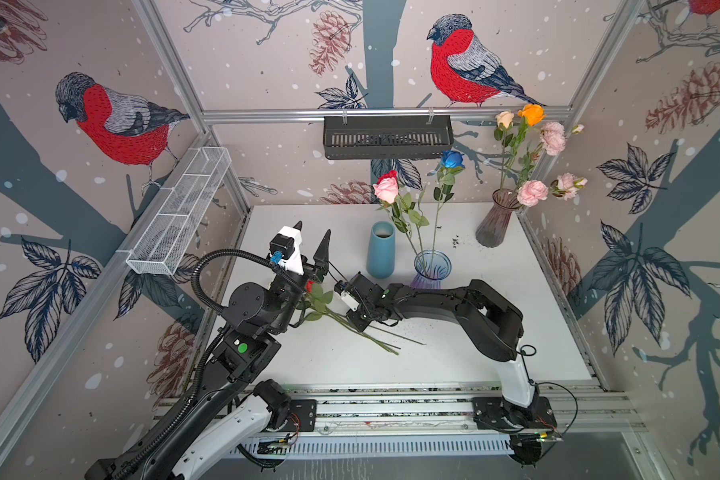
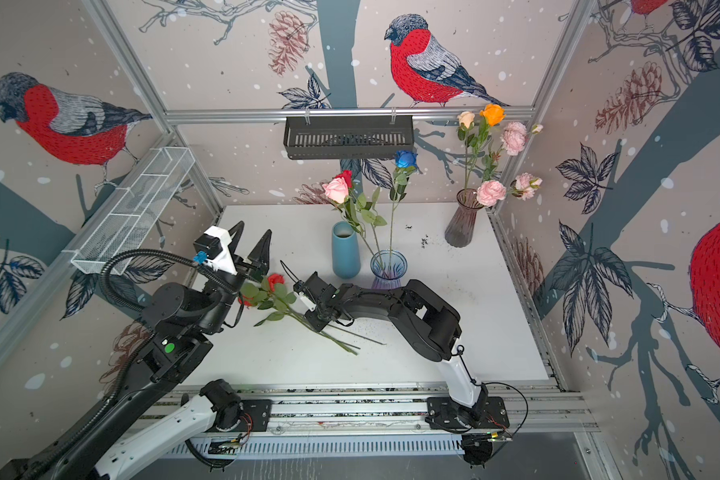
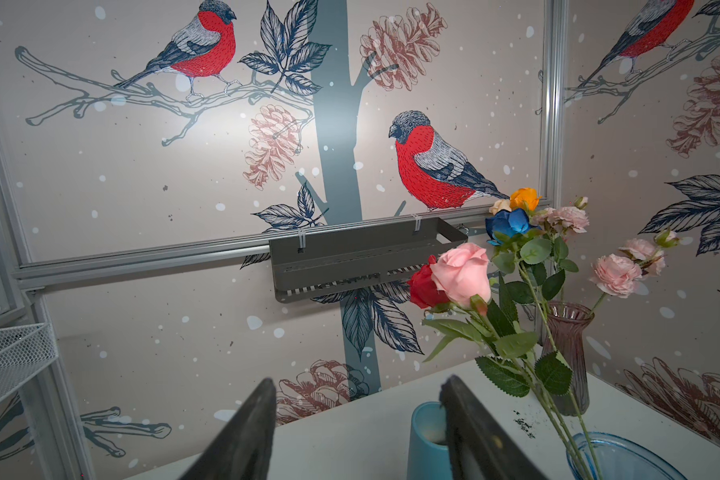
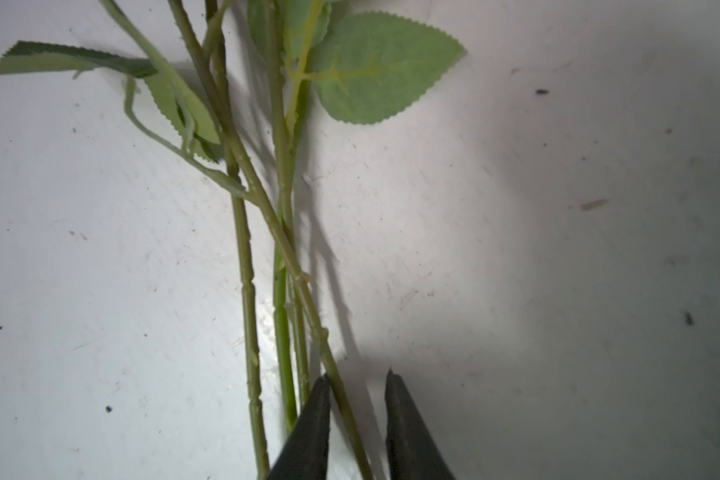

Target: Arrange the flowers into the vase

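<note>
Plainly, the right gripper (image 4: pixel 357 374) stands narrow but unclamped: 1 green stem (image 4: pixel 285 245) runs between its fingers, close against 1 of them, with a gap beside the other. The left gripper (image 3: pixel 359 379) is spread wide, holding nothing. In both top views the loose flowers (image 2: pixel 276 281) lie on the table (image 1: pixel 516 332) at 8 o'clock of centre. 3 roses (image 1: pixel 386 189) stand in the blue glass vase (image 1: pixel 432 266) at 1 o'clock, more in the purple vase (image 1: pixel 495 224) by the 2 o'clock edge. Bare tabletop spreads toward 4 o'clock.
</note>
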Robot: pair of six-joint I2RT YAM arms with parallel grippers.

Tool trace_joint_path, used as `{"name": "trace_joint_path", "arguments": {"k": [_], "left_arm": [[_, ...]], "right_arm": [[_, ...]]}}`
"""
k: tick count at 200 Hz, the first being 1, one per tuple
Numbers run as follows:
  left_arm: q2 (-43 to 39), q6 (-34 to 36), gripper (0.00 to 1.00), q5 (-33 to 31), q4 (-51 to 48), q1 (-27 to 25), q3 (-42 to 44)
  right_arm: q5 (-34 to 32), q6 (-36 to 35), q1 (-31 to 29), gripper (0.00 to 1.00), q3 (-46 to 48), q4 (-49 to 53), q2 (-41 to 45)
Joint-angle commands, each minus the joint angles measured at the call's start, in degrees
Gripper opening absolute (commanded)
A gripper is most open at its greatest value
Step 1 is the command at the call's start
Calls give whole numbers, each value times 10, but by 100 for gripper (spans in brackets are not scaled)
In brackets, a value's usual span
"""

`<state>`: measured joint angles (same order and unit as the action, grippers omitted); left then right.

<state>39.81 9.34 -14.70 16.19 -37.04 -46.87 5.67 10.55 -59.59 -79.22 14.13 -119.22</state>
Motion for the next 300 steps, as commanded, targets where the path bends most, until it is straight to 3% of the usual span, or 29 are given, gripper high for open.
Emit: {"name": "trace_joint_path", "arguments": {"k": [1,61,136,173,231,269,300], "left_arm": [[-1,-3,63,9,16,3,-6],[0,-6,64,13,14,6,-6],[10,-8,64,18,13,6,-5],[12,-11,63,58,18,6,0],[38,-8,65,188,13,6,-3],[52,-7,64,385,19,6,-6],[77,-16,60,475,5,6,-25]], "right_arm": [[-16,-6,-1,21,-8,9,-7],[-21,-24,-3,6,-11,12,12],[-65,-41,-2,4,12,17,138],[-88,-30,8,3,55,4,231],[-89,-32,29,2,200,-109,457],[-85,-29,30,1,283,-201,593],[-65,-31,32,1,314,-245,656]]}}
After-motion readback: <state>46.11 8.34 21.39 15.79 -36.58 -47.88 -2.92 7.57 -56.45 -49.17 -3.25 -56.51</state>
